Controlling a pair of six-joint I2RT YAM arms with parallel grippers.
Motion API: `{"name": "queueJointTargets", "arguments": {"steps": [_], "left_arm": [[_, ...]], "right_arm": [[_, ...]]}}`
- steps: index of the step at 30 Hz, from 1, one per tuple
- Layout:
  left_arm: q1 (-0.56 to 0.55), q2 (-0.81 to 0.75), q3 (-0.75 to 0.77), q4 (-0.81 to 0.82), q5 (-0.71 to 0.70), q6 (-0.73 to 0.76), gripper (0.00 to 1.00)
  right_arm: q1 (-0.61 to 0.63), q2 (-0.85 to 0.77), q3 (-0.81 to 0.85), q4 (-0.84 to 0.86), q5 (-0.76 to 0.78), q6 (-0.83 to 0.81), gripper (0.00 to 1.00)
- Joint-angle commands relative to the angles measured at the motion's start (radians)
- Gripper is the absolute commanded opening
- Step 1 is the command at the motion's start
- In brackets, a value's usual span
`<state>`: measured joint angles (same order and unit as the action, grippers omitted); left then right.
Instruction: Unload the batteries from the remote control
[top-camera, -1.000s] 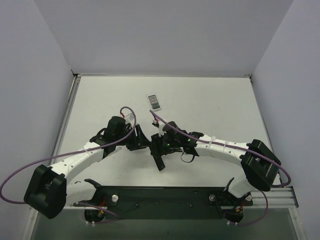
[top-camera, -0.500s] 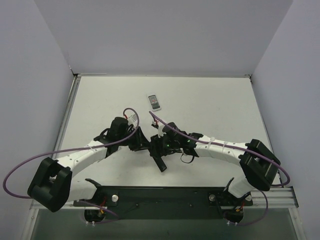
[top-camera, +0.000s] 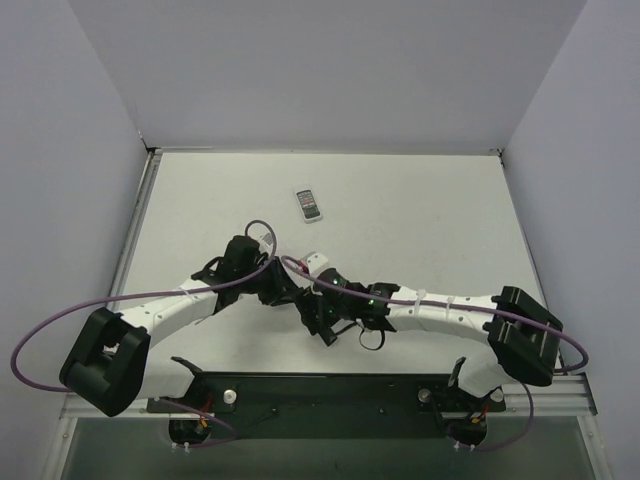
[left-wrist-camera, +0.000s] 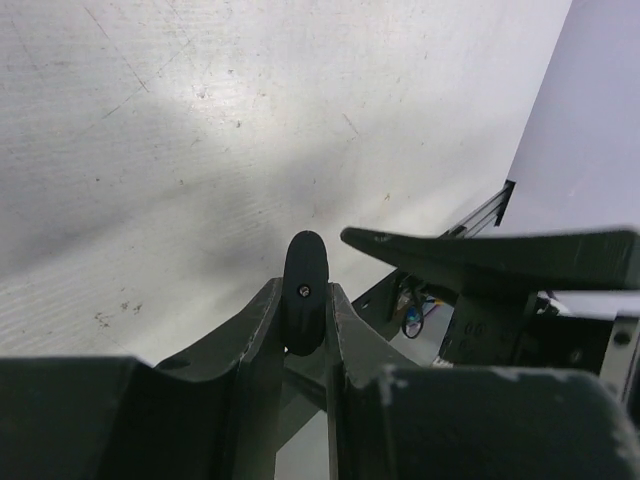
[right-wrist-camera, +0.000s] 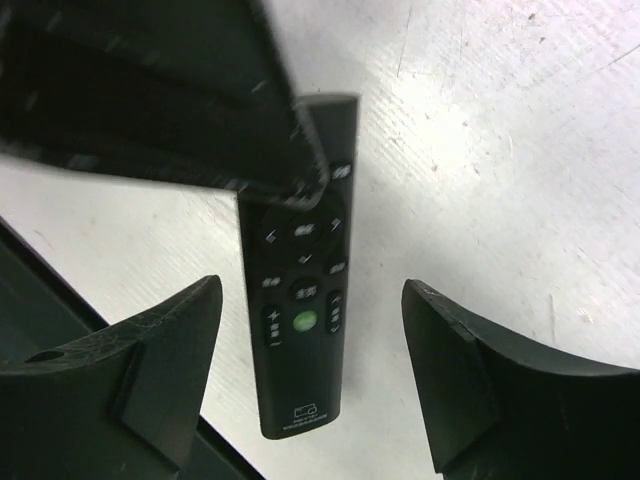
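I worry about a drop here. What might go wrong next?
1. The left gripper pinches only one end of the remote control, while the right gripper stands open around it without touching; the remote may swing or slip.
2. Its button side faces up, so the back is hidden; flipping it from one end could twist it loose.
3. Both grippers sit close together; they may collide.

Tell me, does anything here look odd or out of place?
The remote faces buttons up, so the battery recess on its back is hidden from every view. A white remote lies alone farther back on the table. Nothing looks spilled or broken.
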<state>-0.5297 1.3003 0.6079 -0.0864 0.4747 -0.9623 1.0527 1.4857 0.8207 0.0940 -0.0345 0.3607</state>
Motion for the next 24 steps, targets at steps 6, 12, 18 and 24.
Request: {"name": "queueJointTargets", "arguments": {"steps": [6,12,18,24], "left_arm": [[-0.004,-0.004,0.064,-0.072,-0.044,-0.122,0.0],[-0.006,0.004,0.058,-0.064,-0.033,-0.173,0.0],[-0.006,-0.015,0.026,-0.056,-0.019,-0.213,0.0],[-0.003,-0.024,0.032,-0.081,-0.021,-0.213,0.0]], "right_arm": [[0.223,0.002,-0.003,-0.174,0.608,-0.105,0.51],[0.274,0.028,-0.017,-0.206,0.709,-0.092,0.38],[0.28,0.053,-0.038,-0.18,0.694,-0.085,0.38],[0.289,0.128,-0.005,-0.212,0.763,-0.075,0.35]]}}
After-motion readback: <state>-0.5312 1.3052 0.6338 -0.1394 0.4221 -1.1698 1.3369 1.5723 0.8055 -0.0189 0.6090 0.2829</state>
